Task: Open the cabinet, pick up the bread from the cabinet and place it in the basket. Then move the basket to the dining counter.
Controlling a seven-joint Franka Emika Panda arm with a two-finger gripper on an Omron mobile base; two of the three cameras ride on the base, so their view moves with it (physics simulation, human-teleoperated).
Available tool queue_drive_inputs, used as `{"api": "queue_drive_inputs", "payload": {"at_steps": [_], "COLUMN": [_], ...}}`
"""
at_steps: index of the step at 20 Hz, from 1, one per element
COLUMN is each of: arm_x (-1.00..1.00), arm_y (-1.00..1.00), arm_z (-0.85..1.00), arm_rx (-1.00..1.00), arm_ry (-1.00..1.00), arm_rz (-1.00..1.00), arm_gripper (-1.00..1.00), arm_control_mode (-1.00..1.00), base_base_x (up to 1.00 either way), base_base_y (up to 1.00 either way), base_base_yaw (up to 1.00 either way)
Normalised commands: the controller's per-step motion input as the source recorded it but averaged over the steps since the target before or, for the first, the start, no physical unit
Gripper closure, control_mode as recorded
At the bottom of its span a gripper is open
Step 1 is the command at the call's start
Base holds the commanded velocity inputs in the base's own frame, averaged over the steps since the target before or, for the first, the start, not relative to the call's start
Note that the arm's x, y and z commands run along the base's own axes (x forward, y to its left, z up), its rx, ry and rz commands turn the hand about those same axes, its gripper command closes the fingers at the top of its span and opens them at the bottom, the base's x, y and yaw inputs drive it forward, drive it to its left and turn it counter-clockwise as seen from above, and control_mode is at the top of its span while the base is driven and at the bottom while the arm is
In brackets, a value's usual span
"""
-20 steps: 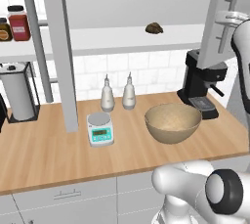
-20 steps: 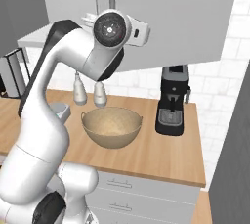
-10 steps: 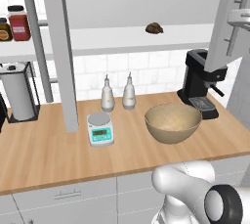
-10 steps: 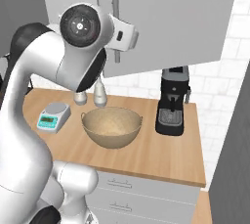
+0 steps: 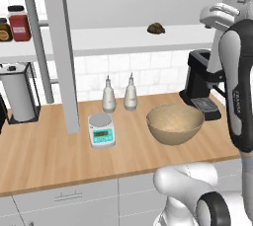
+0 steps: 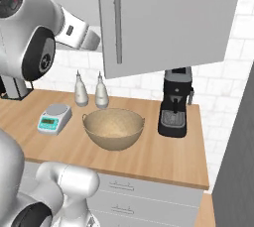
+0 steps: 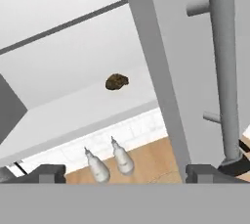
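1. Bread (image 5: pixel 156 28) sits on the shelf (image 5: pixel 148 40) inside the cabinet (image 6: pixel 168 20). It is a small dark brown lump, far back, with nothing touching it. In the hand view it shows up in the middle, a bit to the left.
2. Both doors stand open, so the shelf can be seen. One door (image 5: pixel 62 47) sticks out on the left. The other door has a long silver handle (image 7: pixel 222 61), close on the right in the hand view.
3. The gripper (image 7: pixel 125 173) has its two dark tips far apart. It is open wide and holds nothing. I think it is open so it can close around the bread.
4. The hand is up high, near the right door, and looks in at the shelf. To get the bread it likely has to move in past the door edge.
5. The basket (image 5: pixel 175 124) waits on the wood worktop (image 5: pixel 44 156), almost right under the bread. That looks like a short way down to drop the bread in.
6. Two bottles (image 5: pixel 119 93) and a scale (image 5: pixel 101 129) stand to the left of the basket. A coffee machine (image 5: pixel 200 88) stands to its right. The arm should stay away from them.
7. The bread is not yet picked up, and the basket is not yet moved.
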Motion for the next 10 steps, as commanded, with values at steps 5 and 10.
{"api": "queue_drive_inputs", "payload": {"at_steps": [5,10], "arm_x": [0.84,0.88], "arm_y": [0.88,0.24], "arm_z": [-0.33,-0.21], "arm_rx": [0.12,0.29], "arm_ry": [0.03,-0.07], "arm_rz": [-0.52,-0.35], "arm_gripper": [-1.0,-1.0], "arm_control_mode": [-1.0,-1.0], "base_base_x": [0.0,0.0], "base_base_y": [0.0,0.0], "base_base_yaw": [0.0,0.0]}}
